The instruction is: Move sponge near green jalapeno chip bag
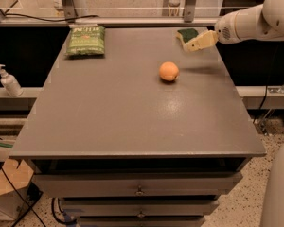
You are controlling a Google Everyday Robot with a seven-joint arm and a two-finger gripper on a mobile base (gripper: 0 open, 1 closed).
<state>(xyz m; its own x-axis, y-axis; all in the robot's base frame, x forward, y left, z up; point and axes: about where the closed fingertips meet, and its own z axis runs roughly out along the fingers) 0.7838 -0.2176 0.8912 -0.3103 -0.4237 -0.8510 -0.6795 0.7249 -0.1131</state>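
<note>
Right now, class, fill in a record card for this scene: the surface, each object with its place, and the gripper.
surface: grey table
sponge: far right corner of the table, dark green side up
green jalapeno chip bag: far left corner, lying flat
orange: between them, nearer the sponge, touching neither
gripper: in the air short of the sponge, reaching in from the right
task state: sponge not yet near the bag

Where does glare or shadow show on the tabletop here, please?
Camera view: a pale sheen on the table in front of the orange; a faint shadow beside the orange, below the gripper, which is in the air short of the sponge near the far edge.
</note>
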